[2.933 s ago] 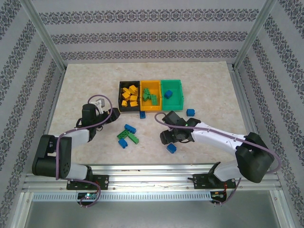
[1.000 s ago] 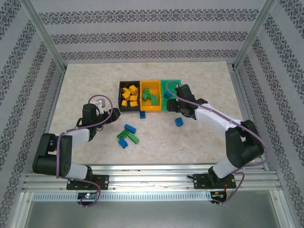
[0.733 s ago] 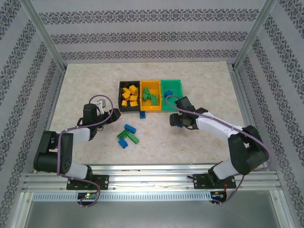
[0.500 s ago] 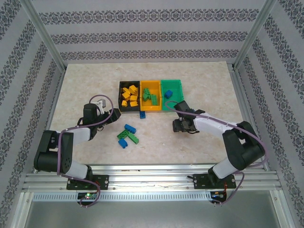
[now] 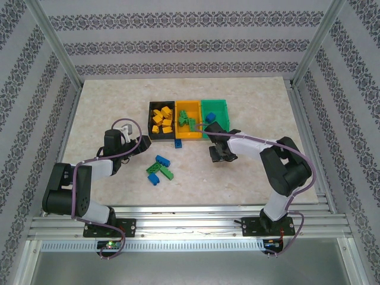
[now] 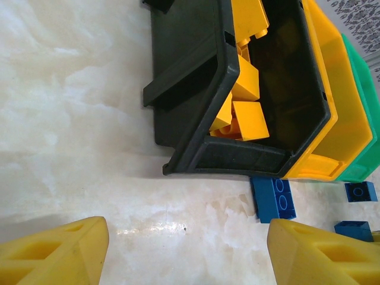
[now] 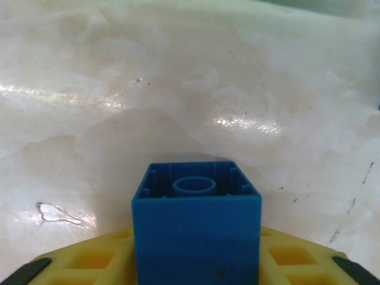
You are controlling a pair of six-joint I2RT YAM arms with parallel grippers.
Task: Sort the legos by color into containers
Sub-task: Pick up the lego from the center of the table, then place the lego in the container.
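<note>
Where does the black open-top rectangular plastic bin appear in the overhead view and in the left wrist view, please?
Top external: the black open-top rectangular plastic bin sits just above centre, leftmost in its row, holding yellow bricks.
Left wrist: the bin sits in the upper middle, seen from its outer side.
Shared landmark: the small blue studded brick lying on the table just off the bin's near corner.

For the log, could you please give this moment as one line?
right tool: shut on blue lego | left tool: open near black bin
</note>
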